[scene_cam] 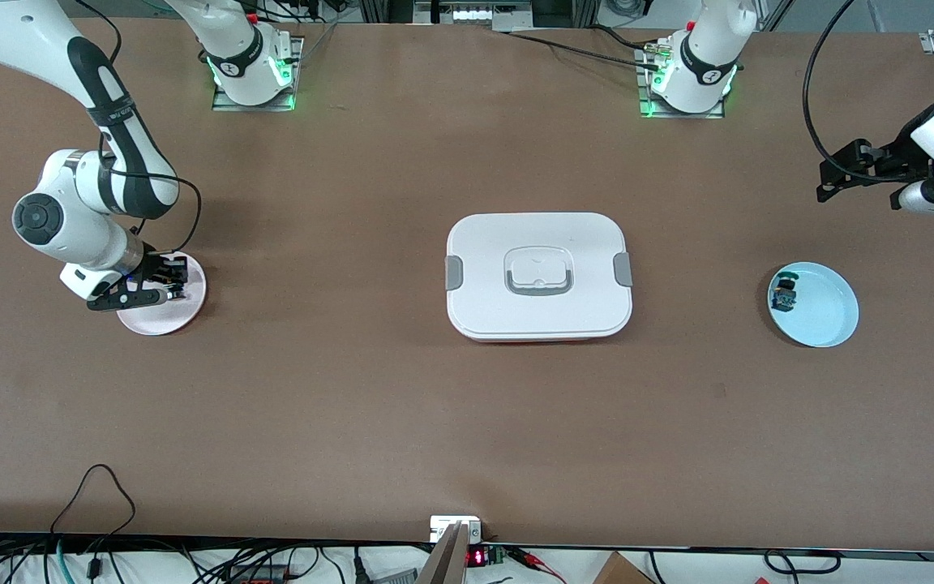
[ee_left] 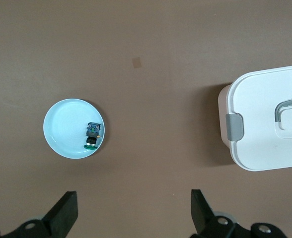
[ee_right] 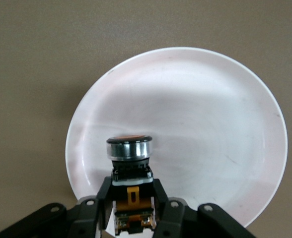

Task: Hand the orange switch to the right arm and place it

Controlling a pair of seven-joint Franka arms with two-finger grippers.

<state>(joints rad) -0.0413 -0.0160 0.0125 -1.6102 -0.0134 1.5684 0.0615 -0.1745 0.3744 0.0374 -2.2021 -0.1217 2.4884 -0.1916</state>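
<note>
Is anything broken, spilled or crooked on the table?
Nothing stands out. The right gripper holds the orange switch over the pink plate. The white box sits closed. A small blue-green piece lies on the blue plate, near its rim. The left gripper waits, fingers open.

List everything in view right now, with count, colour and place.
Switch: one, black with orange face, held over the pink plate.
Pink plate: one, at the right arm's end of the table.
Box: one, white with grey clasps, mid-table.
Blue plate: one, at the left arm's end.
Small part: one, black with blue-green, on the blue plate.
Right gripper: shut on the switch.
Left gripper: open, above bare table near the blue plate, waiting.
</note>
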